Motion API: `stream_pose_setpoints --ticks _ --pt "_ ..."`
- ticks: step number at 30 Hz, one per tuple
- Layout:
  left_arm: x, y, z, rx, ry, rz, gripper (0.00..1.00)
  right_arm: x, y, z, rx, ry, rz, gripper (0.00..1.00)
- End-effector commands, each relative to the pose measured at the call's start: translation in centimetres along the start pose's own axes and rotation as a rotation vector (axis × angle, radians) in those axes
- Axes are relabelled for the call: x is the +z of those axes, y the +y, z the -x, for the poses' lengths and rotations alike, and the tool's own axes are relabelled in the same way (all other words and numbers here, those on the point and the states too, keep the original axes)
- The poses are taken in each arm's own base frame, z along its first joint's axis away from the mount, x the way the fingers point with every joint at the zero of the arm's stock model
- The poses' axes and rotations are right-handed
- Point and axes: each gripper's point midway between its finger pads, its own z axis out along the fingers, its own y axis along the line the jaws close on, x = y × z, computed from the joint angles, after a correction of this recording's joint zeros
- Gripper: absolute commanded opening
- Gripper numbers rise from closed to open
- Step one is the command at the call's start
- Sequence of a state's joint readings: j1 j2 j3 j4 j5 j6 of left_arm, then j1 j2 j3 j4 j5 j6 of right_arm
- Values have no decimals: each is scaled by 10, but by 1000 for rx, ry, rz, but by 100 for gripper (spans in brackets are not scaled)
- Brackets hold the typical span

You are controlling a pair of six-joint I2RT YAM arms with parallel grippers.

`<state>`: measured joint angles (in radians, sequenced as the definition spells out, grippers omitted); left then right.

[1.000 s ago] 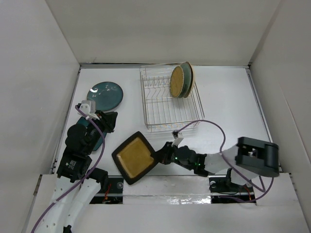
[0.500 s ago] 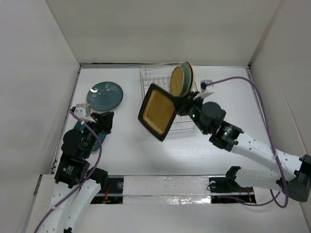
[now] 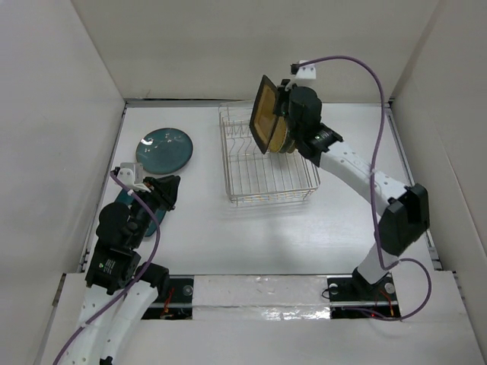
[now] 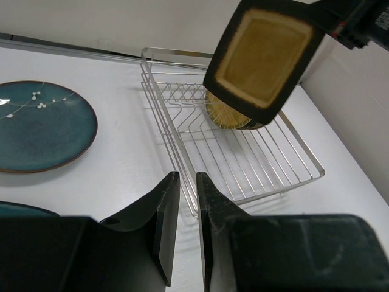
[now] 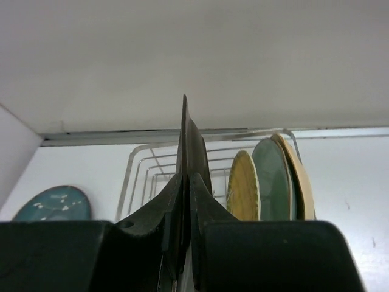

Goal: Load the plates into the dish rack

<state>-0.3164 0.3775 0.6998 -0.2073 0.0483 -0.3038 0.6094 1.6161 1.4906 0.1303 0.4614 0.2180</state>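
My right gripper (image 5: 186, 182) clamps the black square amber-centred plate (image 4: 264, 58) over the silver wire dish rack (image 4: 243, 164); next, down between tines (image 4: 188, 94).

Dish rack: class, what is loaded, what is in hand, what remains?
Done: three plates stand upright in the dish rack. In hand: the right end effector holds the black square plate on edge above the rack. Remaining: a dark teal plate and a second teal plate, partly hidden, lie on the table.
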Motion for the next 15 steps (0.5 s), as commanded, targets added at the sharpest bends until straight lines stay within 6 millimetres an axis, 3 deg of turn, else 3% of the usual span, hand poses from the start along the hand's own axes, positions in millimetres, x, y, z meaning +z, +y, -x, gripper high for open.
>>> stream_pose_setpoints --ticks 1,2,5,6,8,15 --pt "1 -8 13 10 -38 -33 15 4 19 126 25 -323 26 0" --pt "1 -8 14 12 -39 -35 15 23 16 108 -5 -288 6 0" --pt "2 -8 13 10 -35 -37 15 36 16 119 -47 -314 -16 0" --pt "3 -8 12 12 -33 -38 15 45 16 110 -53 -304 -30 0" --pt "4 -9 11 12 -27 -40 15 50 13 114 -103 -318 -61 0" --pt "6 -10 10 12 -19 -44 15 67 -10 98 -162 -300 -127 0"
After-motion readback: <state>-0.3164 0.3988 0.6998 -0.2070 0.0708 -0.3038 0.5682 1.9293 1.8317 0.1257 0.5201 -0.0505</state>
